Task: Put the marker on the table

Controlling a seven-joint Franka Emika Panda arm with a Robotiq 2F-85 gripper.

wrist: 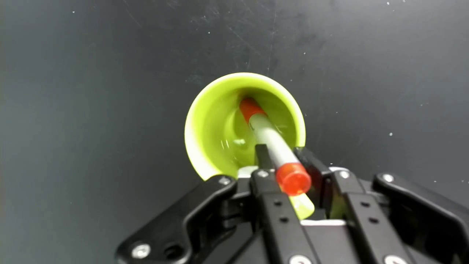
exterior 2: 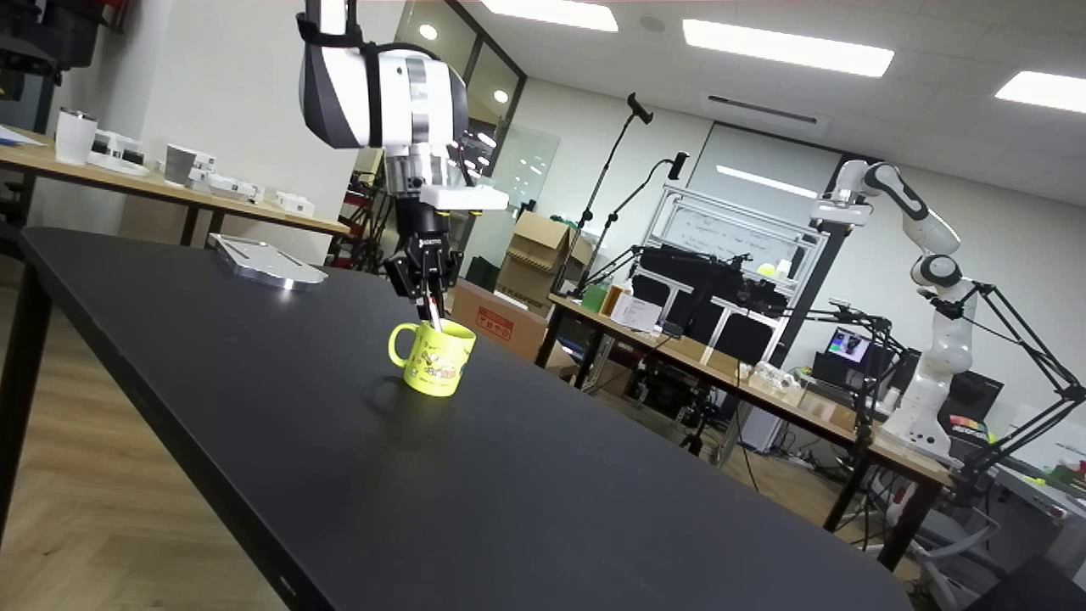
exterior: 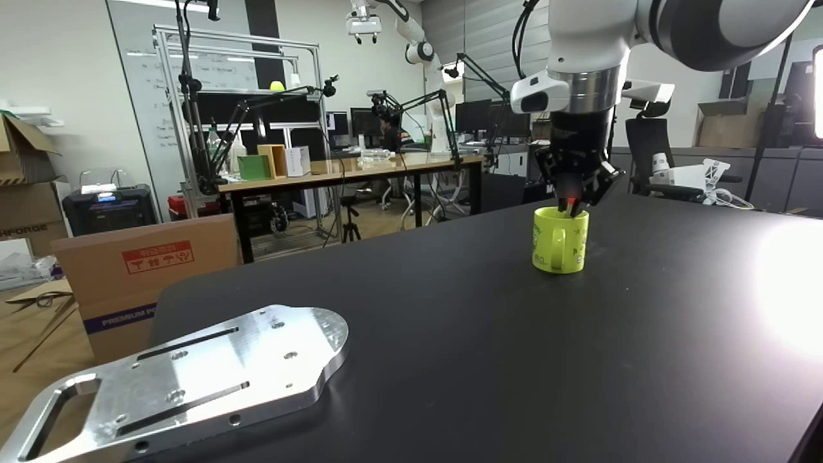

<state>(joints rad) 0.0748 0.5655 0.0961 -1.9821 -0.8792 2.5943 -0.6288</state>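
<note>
The marker (wrist: 270, 136) is a thin white stick with red ends. It leans inside the yellow-green cup (wrist: 205, 110), its lower red end against the far inner wall and its upper red end sticking out above the rim. The cup stands upright on the black table (exterior: 450, 334), also in the exterior views (exterior: 545, 241) (exterior 2: 437, 365). My gripper (wrist: 280, 148) points down at the rim, its fingers close on both sides of the marker's upper part, shut on it. In the first exterior view the gripper (exterior: 569, 207) (exterior 2: 431, 297) hides most of the marker (exterior 2: 434, 316).
A silver metal tray (exterior: 270, 360) lies at the table's far end, also in an exterior view (exterior 2: 267, 265). A cardboard box (exterior: 148, 276) stands on the floor beside the table. A wooden workbench (exterior: 386, 168) stands behind. The cup's handle (exterior: 558, 249) sits under the gripper.
</note>
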